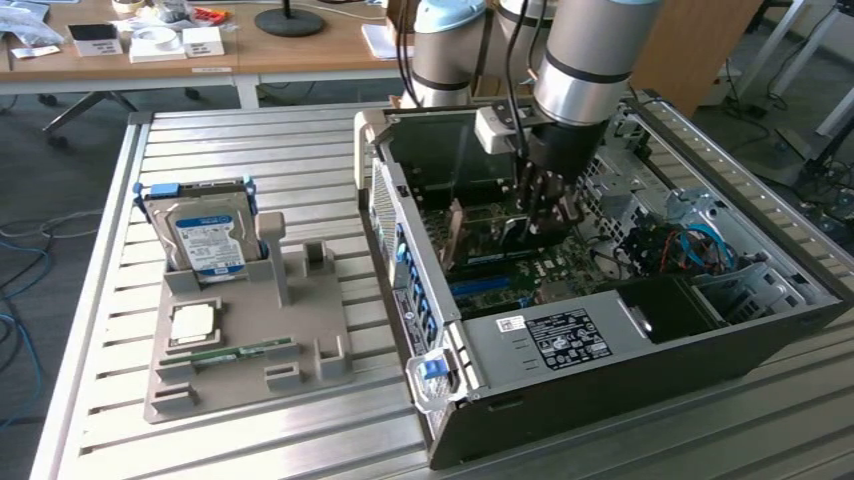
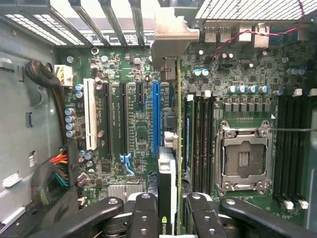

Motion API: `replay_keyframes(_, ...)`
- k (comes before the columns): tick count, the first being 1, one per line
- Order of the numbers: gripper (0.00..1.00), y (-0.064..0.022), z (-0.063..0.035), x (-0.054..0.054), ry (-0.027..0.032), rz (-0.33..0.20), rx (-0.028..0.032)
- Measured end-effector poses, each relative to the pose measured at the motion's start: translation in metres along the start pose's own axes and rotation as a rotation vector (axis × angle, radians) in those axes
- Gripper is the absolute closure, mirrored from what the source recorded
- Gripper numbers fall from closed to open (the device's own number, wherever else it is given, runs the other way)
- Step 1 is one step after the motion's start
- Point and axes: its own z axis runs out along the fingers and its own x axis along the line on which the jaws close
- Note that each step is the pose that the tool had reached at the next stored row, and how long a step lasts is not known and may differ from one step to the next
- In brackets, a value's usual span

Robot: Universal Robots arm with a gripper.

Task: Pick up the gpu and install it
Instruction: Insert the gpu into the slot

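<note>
The gpu (image 2: 167, 198) is black with a green edge and silver bracket; the motherboard (image 2: 143, 139) is green with one blue slot (image 2: 156, 119); the gripper (image 2: 168, 218) is black.

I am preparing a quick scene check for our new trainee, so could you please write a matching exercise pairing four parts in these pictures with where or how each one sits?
Parts:
1. gpu
2. hard drive
3. memory stick
4. processor socket

Places or states:
A. standing upright in the grey holder
B. empty, on the motherboard
C. gripped edge-on between the jaws, inside the computer case
D. lying flat on the grey holder

Right pairs: 1-C, 2-A, 3-D, 4-B
</note>
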Motion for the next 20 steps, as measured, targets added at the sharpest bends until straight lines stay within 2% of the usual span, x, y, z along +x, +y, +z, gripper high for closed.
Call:
replay_keyframes(5,0.73,0.0004,0.0082,0.0,-0.0001,0.0,-0.0004)
replay_keyframes(11,0.73,0.0021,0.0092,0.003,0.0,0.0,-0.0005)
replay_keyframes(20,0.73,0.0086,0.0172,0.005,0.0,0.0,-0.0004)
